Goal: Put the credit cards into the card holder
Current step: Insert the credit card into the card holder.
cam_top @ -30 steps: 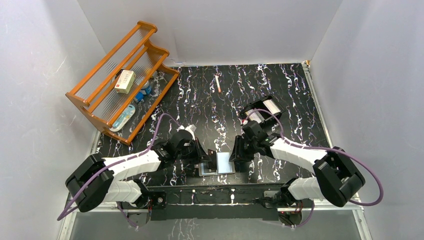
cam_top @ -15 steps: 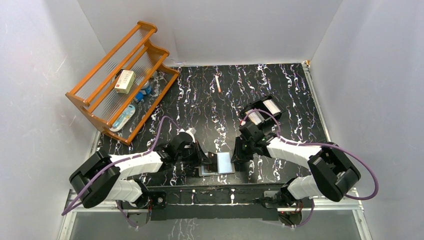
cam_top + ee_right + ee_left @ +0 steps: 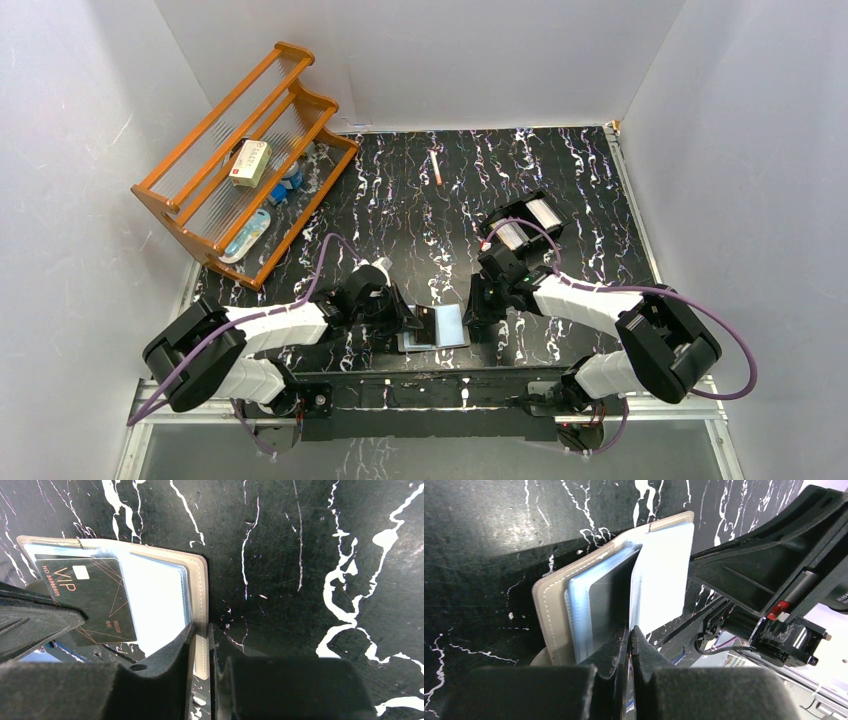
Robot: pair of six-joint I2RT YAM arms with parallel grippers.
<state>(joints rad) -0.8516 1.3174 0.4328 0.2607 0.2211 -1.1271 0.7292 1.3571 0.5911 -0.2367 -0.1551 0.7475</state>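
The card holder point(image 3: 452, 327) lies open on the black marbled table near the front edge, pale inside, beige stitched cover point(image 3: 198, 580) outside. My right gripper point(image 3: 470, 313) is part open at the holder's right edge, with the cover's rim between its fingers point(image 3: 201, 635). My left gripper point(image 3: 411, 318) is shut on a dark credit card point(image 3: 92, 597) printed "VIP". It holds the card tilted over the holder's left half, near a pocket point(image 3: 579, 615). In the left wrist view the card point(image 3: 611, 600) runs up from the closed left gripper point(image 3: 630, 632).
An orange wooden rack point(image 3: 240, 160) at the back left holds a cream box point(image 3: 250, 162). A small black tray point(image 3: 525, 222) with pale cards sits behind my right arm. A thin orange stick point(image 3: 436, 168) lies at the back centre. White walls close in three sides.
My right gripper has partly closed at the holder's right edge. My left gripper has lowered the dark card a little, over the holder's left half.
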